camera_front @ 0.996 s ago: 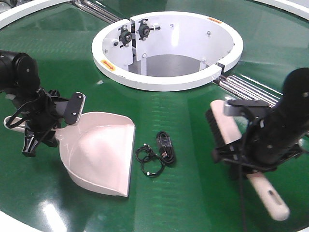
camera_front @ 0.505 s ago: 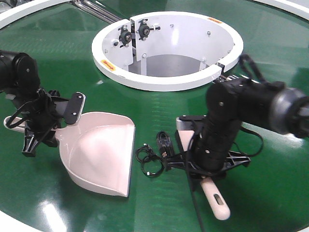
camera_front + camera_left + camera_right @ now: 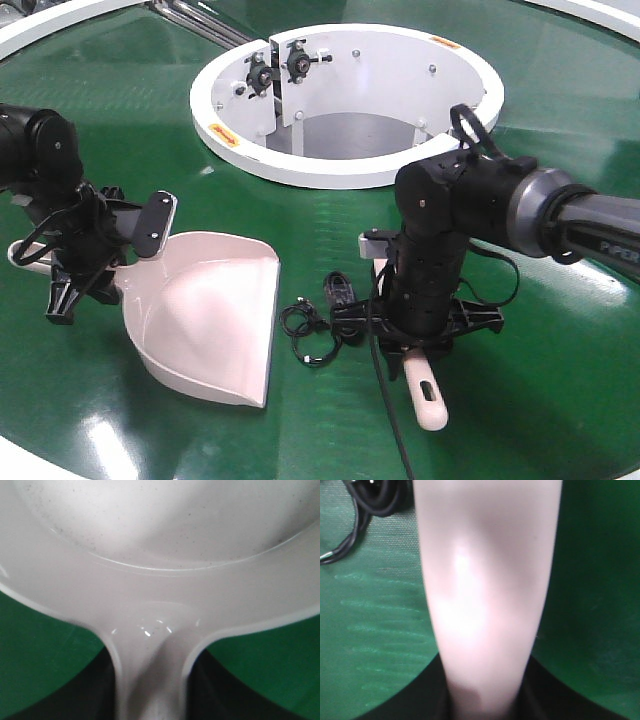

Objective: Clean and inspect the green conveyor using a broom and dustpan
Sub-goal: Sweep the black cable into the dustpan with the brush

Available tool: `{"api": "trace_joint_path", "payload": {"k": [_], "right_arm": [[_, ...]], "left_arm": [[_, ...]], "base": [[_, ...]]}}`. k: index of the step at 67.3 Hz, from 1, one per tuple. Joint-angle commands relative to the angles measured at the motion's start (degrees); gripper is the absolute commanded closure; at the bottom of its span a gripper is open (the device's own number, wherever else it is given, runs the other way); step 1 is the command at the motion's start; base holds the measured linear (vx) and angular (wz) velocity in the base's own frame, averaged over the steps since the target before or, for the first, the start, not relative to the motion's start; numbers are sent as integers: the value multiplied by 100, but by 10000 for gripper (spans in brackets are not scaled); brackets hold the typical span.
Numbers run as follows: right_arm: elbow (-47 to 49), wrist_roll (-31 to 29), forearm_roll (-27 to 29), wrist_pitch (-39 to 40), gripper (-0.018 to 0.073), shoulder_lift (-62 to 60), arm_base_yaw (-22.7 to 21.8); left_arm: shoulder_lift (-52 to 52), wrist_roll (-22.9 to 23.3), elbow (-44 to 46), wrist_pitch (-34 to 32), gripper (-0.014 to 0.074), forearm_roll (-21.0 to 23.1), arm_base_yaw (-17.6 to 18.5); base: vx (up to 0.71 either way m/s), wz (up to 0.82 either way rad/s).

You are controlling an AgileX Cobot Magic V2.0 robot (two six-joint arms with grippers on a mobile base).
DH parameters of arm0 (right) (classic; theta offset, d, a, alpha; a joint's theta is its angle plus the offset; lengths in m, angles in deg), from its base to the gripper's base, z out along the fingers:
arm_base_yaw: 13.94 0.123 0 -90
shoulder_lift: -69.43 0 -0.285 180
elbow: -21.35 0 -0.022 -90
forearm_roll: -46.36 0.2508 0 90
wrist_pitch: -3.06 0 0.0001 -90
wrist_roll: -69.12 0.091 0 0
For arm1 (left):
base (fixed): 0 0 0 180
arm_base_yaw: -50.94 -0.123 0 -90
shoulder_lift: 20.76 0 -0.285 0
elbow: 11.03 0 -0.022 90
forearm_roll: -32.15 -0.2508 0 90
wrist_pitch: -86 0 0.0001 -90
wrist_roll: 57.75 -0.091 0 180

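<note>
Nearest me, by the near edge of the green conveyor (image 3: 120, 110), is the broom (image 3: 428, 395). Its slotted handle end points my way and the bristle end is hidden under my right gripper (image 3: 415, 335), whose jaws pinch the handle. Just left lies a loose black cable (image 3: 322, 318), then the dustpan (image 3: 205, 310) on the belt, mouth toward the cable. My left gripper (image 3: 72, 275) is clamped on its handle near the left edge. The white hub (image 3: 345, 170) sits farther back.
</note>
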Motion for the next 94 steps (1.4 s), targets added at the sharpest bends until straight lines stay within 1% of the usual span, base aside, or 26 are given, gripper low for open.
{"api": "trace_joint_path", "payload": {"k": [1, 9, 19, 29, 40, 49, 58, 63, 73, 82, 86, 94], "right_arm": [[156, 12, 155, -398, 563, -127, 77], [156, 12, 269, -371, 563, -6, 222], [168, -77, 690, -235, 563, 66, 353], [377, -89, 865, -190, 563, 171, 545], [997, -101, 1032, -404, 563, 522, 768], [1624, -196, 1445, -399, 563, 942, 957], [2296, -416, 2030, -399, 563, 1379, 1115], [2669, -493, 2182, -399, 563, 1533, 1203], [3349, -516, 2128, -399, 563, 1616, 1305], [3704, -502, 2073, -399, 563, 1574, 1305], [3783, -487, 1945, -399, 563, 1522, 1297], [3803, -310, 1477, -399, 562, 1353, 1258]], "left_arm": [[263, -79, 136, 92, 604, 66, 62], [263, -79, 136, 92, 604, 66, 62], [263, -79, 136, 92, 604, 66, 62], [263, -79, 136, 93, 604, 66, 62], [263, -79, 136, 100, 604, 66, 62], [263, -79, 136, 106, 604, 66, 62], [263, -79, 136, 106, 604, 66, 62], [263, -79, 136, 106, 604, 66, 62], [263, -79, 136, 106, 604, 66, 62], [263, -79, 136, 106, 604, 66, 62], [263, -79, 136, 106, 604, 66, 62], [263, -79, 136, 106, 604, 66, 62]], "base": [[0, 0], [0, 0], [0, 0], [0, 0], [0, 0], [0, 0], [0, 0], [0, 0], [0, 0], [0, 0], [0, 0], [0, 0]]}}
